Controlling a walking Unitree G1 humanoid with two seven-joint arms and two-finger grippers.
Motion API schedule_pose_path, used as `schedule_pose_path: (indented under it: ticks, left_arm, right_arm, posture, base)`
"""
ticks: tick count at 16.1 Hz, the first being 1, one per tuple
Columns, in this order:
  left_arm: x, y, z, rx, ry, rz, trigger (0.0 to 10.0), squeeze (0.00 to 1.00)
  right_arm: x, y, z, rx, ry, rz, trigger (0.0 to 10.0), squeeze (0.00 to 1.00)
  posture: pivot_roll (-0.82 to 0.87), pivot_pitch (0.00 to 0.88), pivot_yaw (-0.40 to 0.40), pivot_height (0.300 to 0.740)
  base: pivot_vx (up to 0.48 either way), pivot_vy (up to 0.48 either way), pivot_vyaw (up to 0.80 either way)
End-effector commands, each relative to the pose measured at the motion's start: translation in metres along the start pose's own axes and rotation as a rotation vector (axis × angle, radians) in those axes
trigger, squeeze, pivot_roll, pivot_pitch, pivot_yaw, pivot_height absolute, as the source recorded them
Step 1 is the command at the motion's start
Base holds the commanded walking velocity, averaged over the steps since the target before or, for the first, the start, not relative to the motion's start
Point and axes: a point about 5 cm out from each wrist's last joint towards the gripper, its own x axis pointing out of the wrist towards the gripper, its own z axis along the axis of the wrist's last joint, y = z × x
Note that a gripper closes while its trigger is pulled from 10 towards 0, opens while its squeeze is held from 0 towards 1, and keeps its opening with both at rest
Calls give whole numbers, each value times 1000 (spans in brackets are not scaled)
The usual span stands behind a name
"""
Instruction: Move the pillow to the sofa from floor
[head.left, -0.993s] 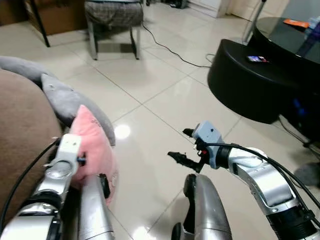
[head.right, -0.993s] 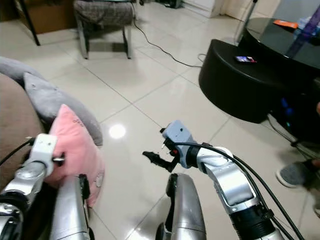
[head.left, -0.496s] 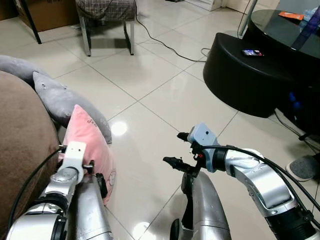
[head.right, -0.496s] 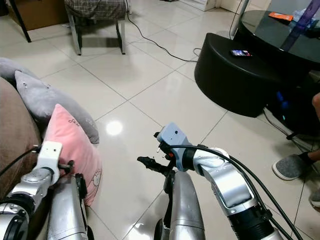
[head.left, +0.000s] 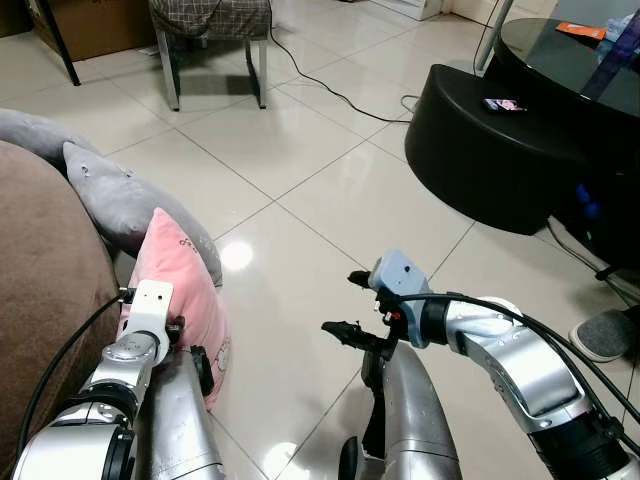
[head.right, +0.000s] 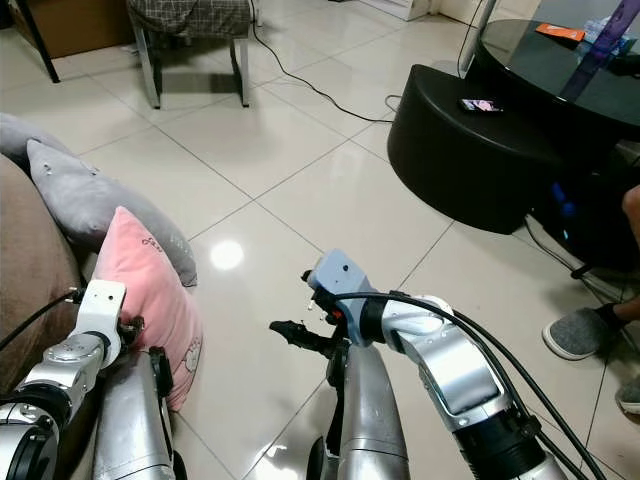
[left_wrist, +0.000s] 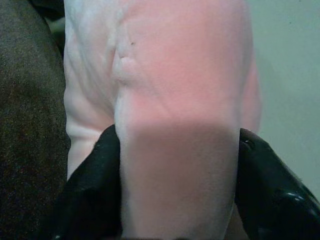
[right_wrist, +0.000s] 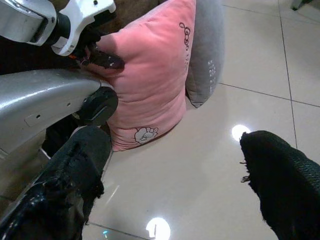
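One pink pillow (head.left: 178, 290) is seen at the left side, standing on its edge with its long axis nearly upright and its upper corner pointing up. It leans between a brown sofa (head.left: 45, 290) and a grey cushion (head.left: 130, 205), and its lower corner comes down to the tiled floor (head.left: 300, 200). A small cartoon picture is printed near the lower corner, and a short line of dark writing is seen near the top edge, but the writing is too small to be read. The pillow is clamped by the left gripper (left_wrist: 177, 190): in the left wrist view one black finger (left_wrist: 92, 200) is pressed on each side of the pink cloth, which bulges between them.

The right gripper (head.left: 345, 333) is held above the bare floor, well apart from the pillow, and its two fingers are spread wide with nothing between them, as is shown in the right wrist view.

Two grey cushions are counted, lying against the sofa just behind the pillow. Farther away one chair (head.left: 210, 25) with a checked seat and metal legs is seen, and one black cable (head.left: 340, 95) is laid over the floor beside it. At the right one round black table (head.left: 510, 150) is placed, with one phone (head.left: 503, 104) on its lower step and an orange object (head.left: 580, 31) on its glass top. One grey slipper (head.left: 605, 335) on a person's foot is seen at the right edge.
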Motion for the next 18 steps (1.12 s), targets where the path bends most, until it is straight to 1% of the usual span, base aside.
schedule_pose_path:
  ticks: [1,8,11,15,16,18]
  left_arm:
    - [0,-7,-6,5,27,-37,0,0]
    - [1,-11,-3,-8,18,-57,0,0]
    - [0,-15,-5,0,21,-80,0,0]
    - [0,-14,-6,-1,25,-80,0,0]
    - [1,-16,-4,0,22,-86,0,0]
    - [1,-19,-3,3,22,-96,0,0]
  right_arm:
    - [-2,-2,4,-17,-8,-2,10000,0]
    - [2,0,4,-23,-8,8,10000,0]
    - [2,1,3,-27,-13,7,10000,0]
    - [5,7,-1,-13,4,73,10000,0]
    - [7,8,-5,-19,22,107,10000,0]
    - [11,5,-8,-24,28,99,10000,0]
  posture:
    - [-164,67,-142,457]
    - [-148,46,-125,457]
    - [-134,31,-118,457]
    - [-117,2,-115,457]
    - [-102,0,-115,457]
    - [-89,0,-111,457]
  base:
    - [0,0,0]
    - [0,0,0]
    - [0,0,0]
    - [0,0,0]
    - [0,0,0]
    - [0,0,0]
